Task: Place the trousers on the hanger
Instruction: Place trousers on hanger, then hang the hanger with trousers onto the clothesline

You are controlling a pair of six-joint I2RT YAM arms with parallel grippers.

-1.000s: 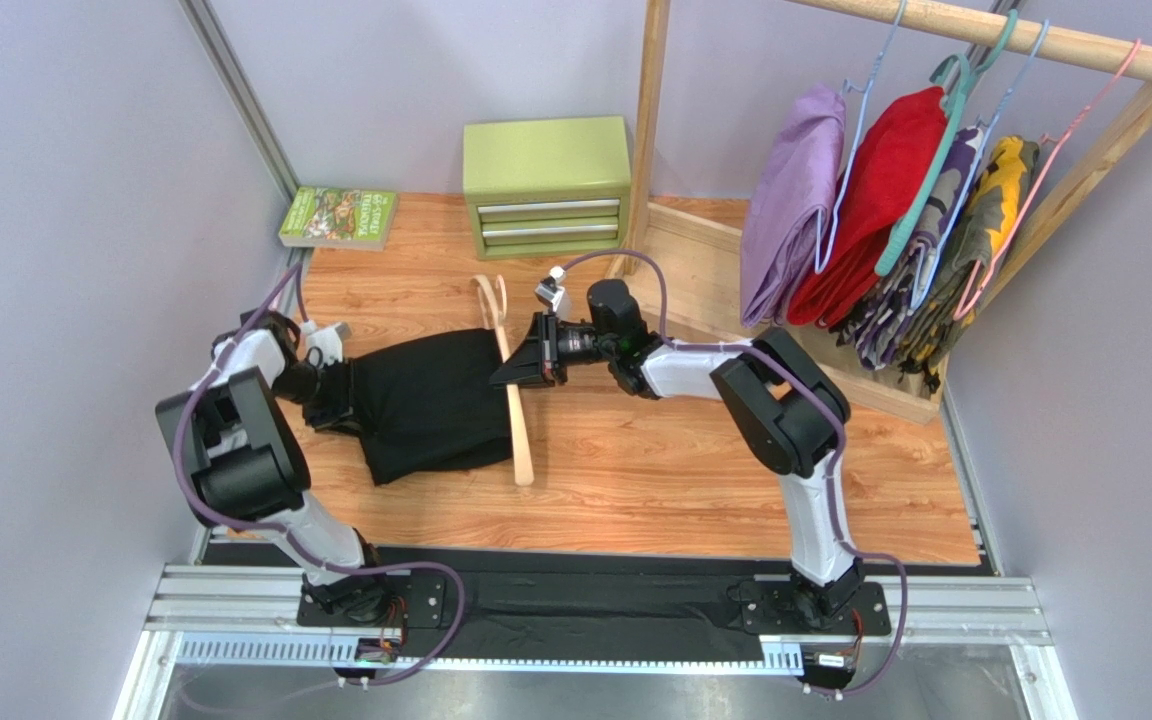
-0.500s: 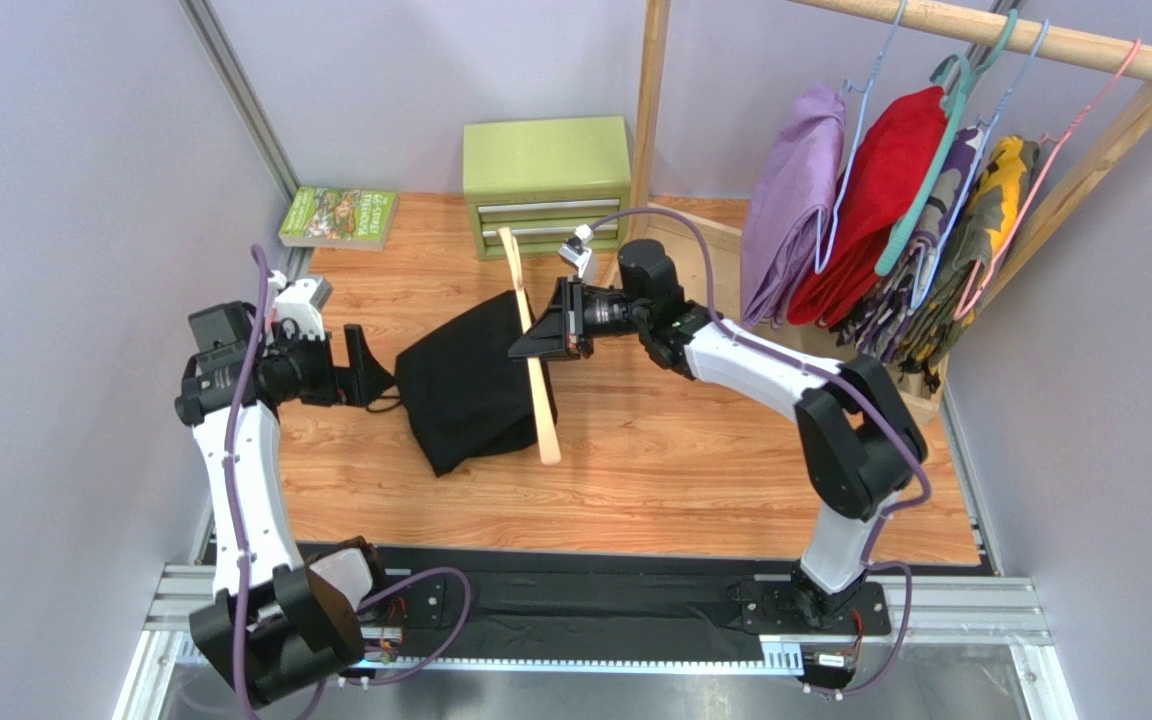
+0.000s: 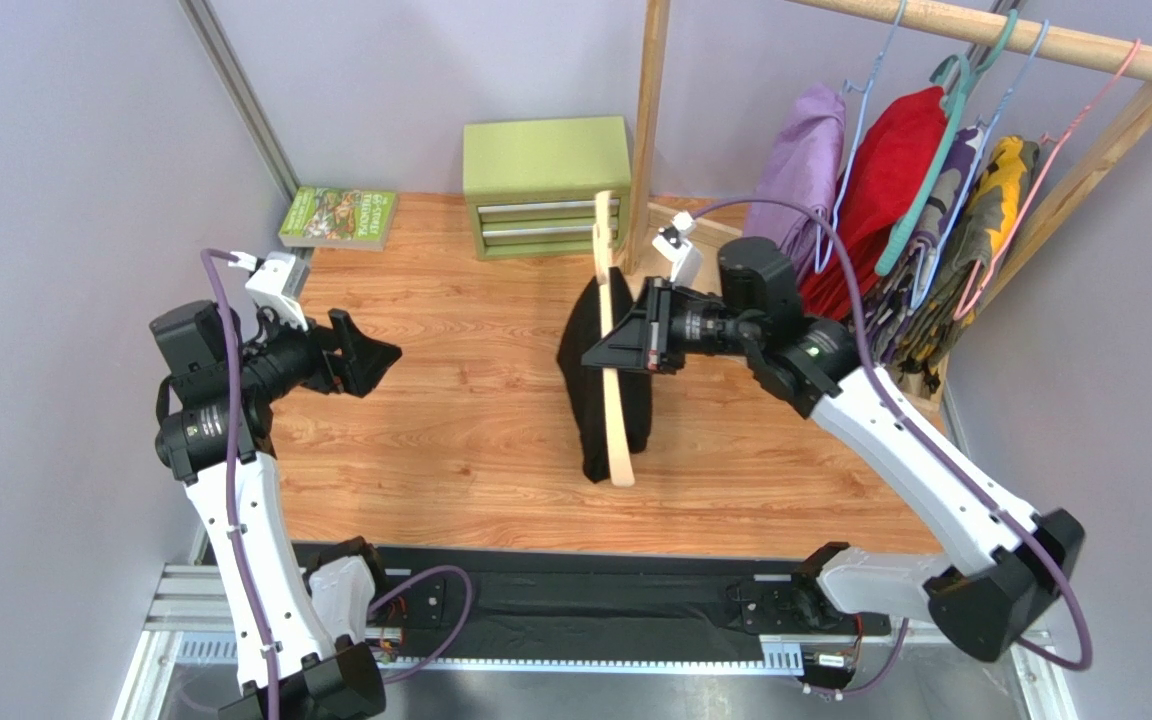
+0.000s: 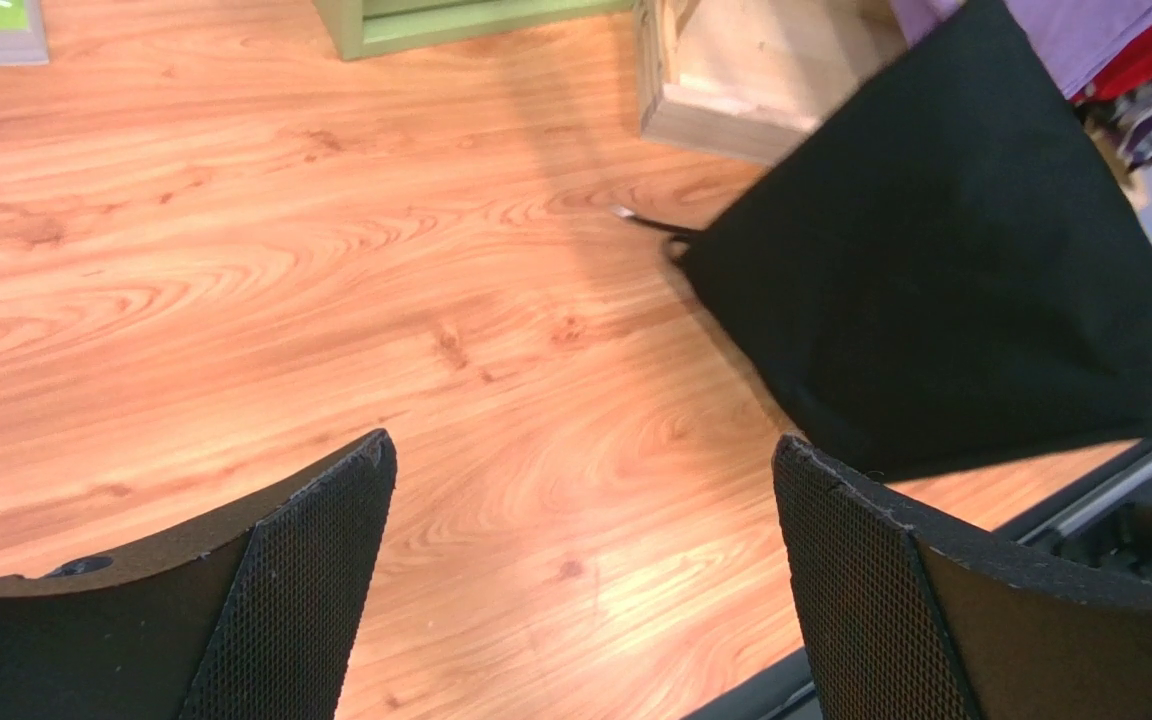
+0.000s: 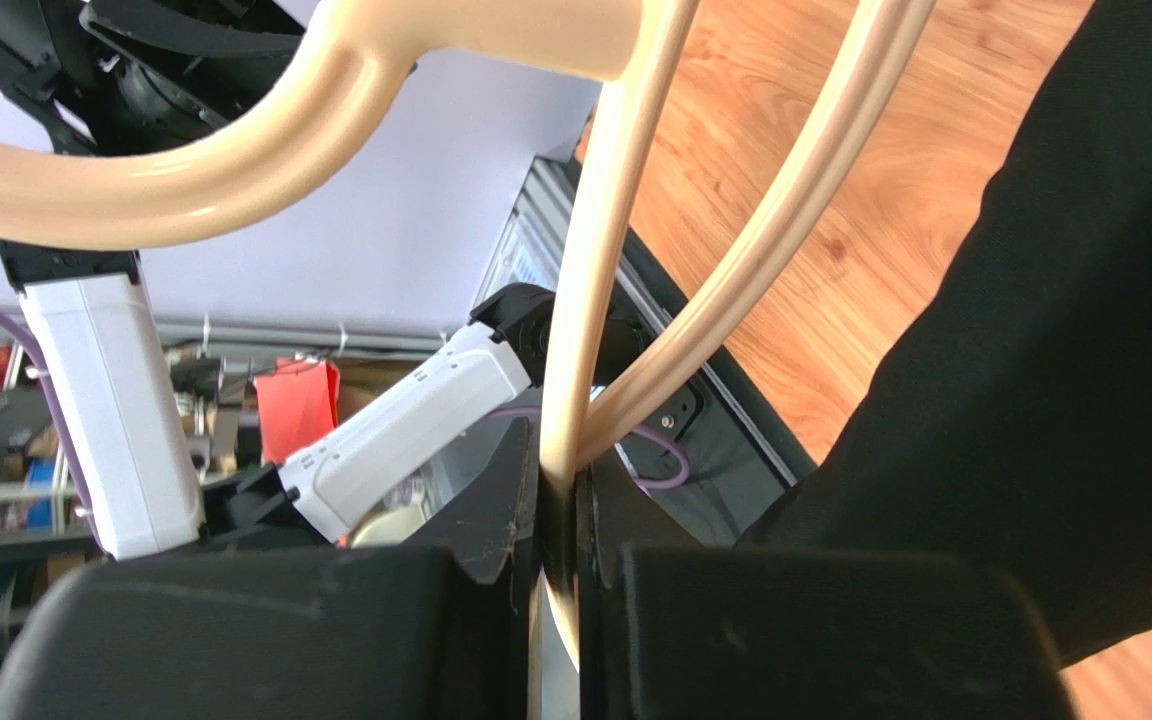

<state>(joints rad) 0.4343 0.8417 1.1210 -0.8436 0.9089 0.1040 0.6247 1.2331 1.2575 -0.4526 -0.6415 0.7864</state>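
Note:
The black trousers (image 3: 590,413) hang folded over the pale wooden hanger (image 3: 603,233), which is held up off the table near its middle, running level from front to back. My right gripper (image 3: 623,342) is shut on a thin bar of the hanger (image 5: 597,300), with the trousers (image 5: 1078,375) draped just to the right of the fingers. My left gripper (image 3: 372,365) hovers open at the table's left side, well apart from the cloth. In the left wrist view its fingers (image 4: 312,570) hold nothing, and the trousers (image 4: 958,285) hang ahead on the right.
A green drawer chest (image 3: 546,183) and a book (image 3: 337,216) sit at the back. A wooden clothes rack (image 3: 988,30) at the right carries purple (image 3: 793,195), red (image 3: 883,180) and patterned garments on thin hangers. Its base board (image 3: 695,263) lies just behind the trousers.
My left gripper opened, let go of the trousers and rose. The right arm lifted the hanger, trousers draped on it, off the table and carried it right.

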